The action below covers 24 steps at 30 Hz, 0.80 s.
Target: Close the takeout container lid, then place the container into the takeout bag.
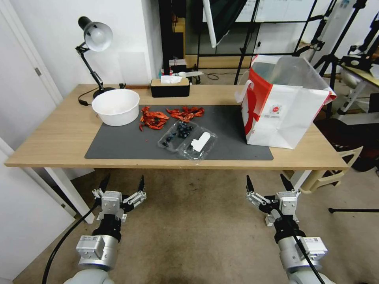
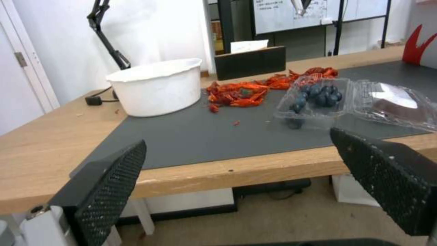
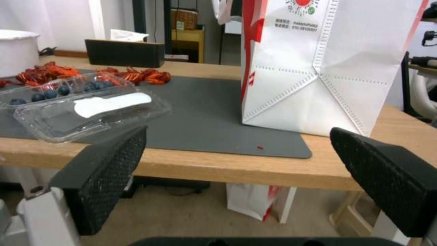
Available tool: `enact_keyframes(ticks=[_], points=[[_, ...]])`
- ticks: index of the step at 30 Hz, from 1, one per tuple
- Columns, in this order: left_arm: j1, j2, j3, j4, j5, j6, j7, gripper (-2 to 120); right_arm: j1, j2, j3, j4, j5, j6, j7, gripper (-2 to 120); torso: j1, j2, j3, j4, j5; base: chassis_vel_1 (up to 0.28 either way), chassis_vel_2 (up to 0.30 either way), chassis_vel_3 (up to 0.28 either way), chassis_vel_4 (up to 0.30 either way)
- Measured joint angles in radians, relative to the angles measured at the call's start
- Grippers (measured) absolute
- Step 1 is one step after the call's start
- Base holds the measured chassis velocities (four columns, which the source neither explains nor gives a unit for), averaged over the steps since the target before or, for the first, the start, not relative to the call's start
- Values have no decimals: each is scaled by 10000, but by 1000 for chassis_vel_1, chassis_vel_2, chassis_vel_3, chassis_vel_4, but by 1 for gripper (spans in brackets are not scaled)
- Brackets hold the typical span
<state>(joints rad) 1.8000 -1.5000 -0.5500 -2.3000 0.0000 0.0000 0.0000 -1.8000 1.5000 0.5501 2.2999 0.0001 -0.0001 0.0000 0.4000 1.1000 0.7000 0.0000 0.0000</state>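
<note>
With the left gripper (image 1: 121, 184) and right gripper (image 1: 268, 184) spread wide below the table's (image 1: 51, 146) front edge, the takeout container (image 1: 176, 134) lies open near the mat's (image 1: 118, 146) front edge, its lid (image 1: 197, 143) light enough to skid, left of the takeout bag (image 1: 286, 108).

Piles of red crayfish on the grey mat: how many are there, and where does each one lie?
2. One pile lies just right of the white bowl. The other pile lies farther right, behind the open takeout container. A small loose piece lies in front of the left pile.
</note>
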Motion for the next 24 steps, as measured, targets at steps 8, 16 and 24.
enact_keyframes(ticks=[8,16,24], points=[[0,0,0,0,0,0,0,100,0,0,0,0,0,0,0,100,0,0,0,0,0,0,0,0,0],[-121,283,564,-147,-682,402,-836,100,634,-136,-1146,-127,-253,-1346,-244,100,0,0,0,1,-1,0,0,0,0],[-355,813,1592,-417,-1902,1128,-2328,100,1350,-134,-2034,-204,-389,-2460,-526,100,0,0,0,-1,-1,0,0,0,0]])
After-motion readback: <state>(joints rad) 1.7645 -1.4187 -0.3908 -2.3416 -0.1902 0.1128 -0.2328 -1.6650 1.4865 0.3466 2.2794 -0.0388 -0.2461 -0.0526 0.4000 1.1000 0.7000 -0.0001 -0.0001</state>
